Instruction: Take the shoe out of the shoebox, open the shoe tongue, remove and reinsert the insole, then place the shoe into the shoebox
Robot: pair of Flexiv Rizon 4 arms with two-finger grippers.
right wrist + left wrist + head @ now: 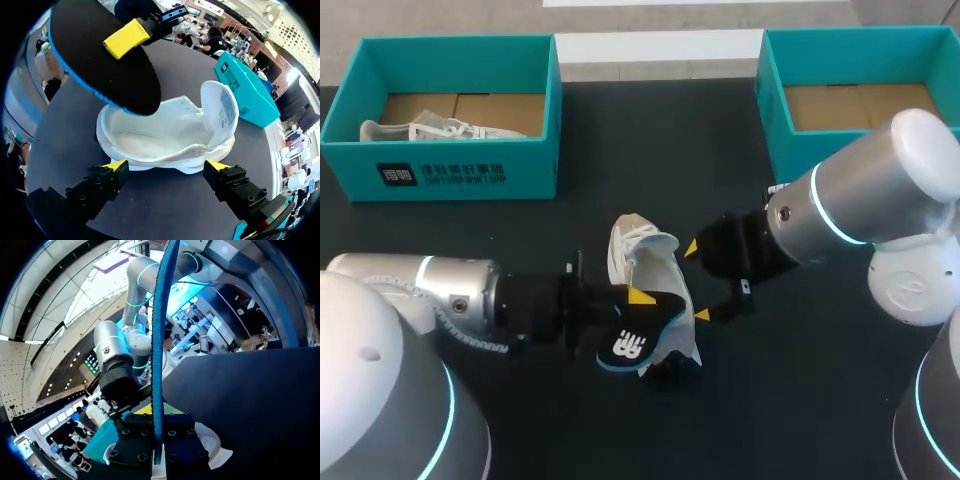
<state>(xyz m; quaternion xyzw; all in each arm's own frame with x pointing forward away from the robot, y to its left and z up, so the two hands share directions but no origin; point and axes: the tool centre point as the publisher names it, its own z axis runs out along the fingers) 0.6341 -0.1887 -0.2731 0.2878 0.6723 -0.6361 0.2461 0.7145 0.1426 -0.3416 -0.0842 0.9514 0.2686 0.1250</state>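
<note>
Left hand (640, 300) on insole (632, 345); underside fingertip out of sight

The shoe (165, 135) is white against the black counter (800, 400); the insole (105, 60) is black, edged blue, with a white logo (630, 347); left shoebox (460, 150) and right shoebox (775, 110) are teal.

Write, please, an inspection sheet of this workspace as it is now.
Surface: black table.
Job's things: white shoe at mid-table; insole out, held over it; left shoebox holds another shoe; right shoebox shows only cardboard.
Clutter: nothing seen.
Grippers: left gripper shut on the insole; right gripper open, beside the shoe.
Cables: braided cable at the left wrist.
Surroundings: busy hall with people.
</note>
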